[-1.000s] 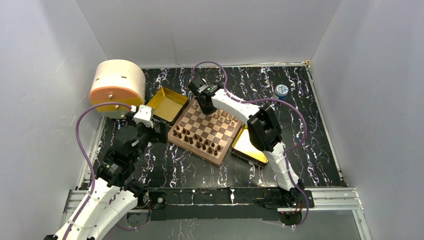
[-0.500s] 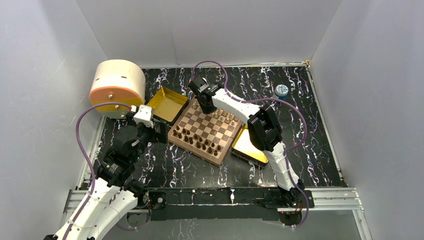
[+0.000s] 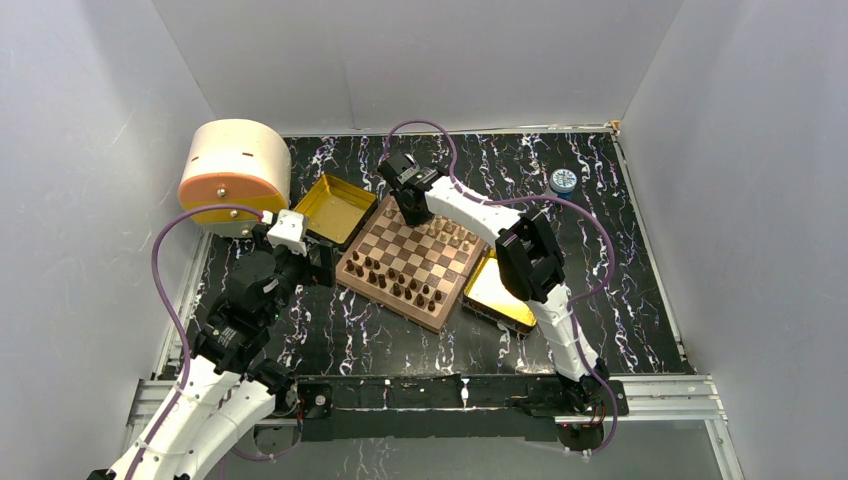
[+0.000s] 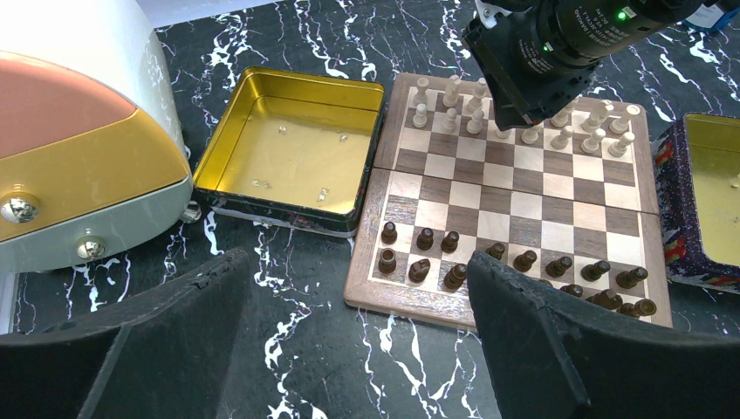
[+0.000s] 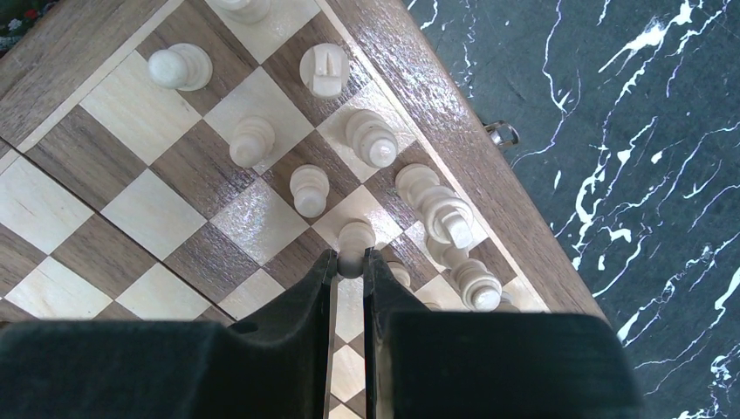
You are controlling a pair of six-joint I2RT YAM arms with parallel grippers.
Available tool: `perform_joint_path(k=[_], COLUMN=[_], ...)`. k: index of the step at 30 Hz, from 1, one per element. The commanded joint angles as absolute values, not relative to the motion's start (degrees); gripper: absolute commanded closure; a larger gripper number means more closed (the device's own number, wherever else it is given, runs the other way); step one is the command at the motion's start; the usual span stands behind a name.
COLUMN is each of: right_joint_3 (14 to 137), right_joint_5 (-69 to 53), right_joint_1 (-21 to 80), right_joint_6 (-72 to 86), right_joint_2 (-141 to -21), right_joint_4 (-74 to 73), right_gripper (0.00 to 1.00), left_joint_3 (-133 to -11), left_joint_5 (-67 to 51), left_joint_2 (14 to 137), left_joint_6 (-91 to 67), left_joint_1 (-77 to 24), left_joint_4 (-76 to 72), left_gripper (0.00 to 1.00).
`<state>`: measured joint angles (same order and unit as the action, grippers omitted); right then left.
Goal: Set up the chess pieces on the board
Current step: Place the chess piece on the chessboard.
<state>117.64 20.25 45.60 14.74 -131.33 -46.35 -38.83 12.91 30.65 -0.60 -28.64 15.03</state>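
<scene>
Your checked wooden board [image 3: 412, 258] carries the wooden chess pieces [image 4: 426, 237]; gold tin tray [image 3: 338, 205] at its ten o'clock, second tray [image 3: 492, 292] at four.

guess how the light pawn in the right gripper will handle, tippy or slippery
Probably light and stiff: the light pawn looks like turned wood. Its rounded head may slip from the right gripper. Tall and narrow, it could tip.

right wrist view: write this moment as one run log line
right gripper: shut on light tan piece | where: board, light side | left gripper: open, empty
</scene>
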Motion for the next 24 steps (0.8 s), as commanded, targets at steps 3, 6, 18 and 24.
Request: perform_joint_path(k=[3, 6, 18, 24], right_joint_3=[118.4, 118.4, 118.6, 118.6], right_joint_5=[19.8, 19.9, 21.0, 20.8], right_joint_1=[45.4, 45.4, 45.1, 45.1], right_joint_6=[15.2, 15.3, 15.3, 15.5], right_joint_2=[-131.4, -131.6, -131.9, -131.8], right_joint_4=[-45.1, -45.3, -45.5, -45.4], right_gripper=[0.80, 0.78, 0.70, 0.69], left_joint_3=[-38.7, -38.7, -38.6, -38.7], left_joint_5=[13.6, 13.6, 13.7, 13.6], left_joint_2=[30.7, 30.5, 30.6, 30.7], left_joint_6=[-0.2, -0.3, -0.3, -0.3], left_joint_1=[-28.7, -28.7, -28.7, -28.7], left_joint_4=[14.7, 14.7, 14.6, 14.7], left_gripper=[0.09, 0.09, 0.09, 0.08])
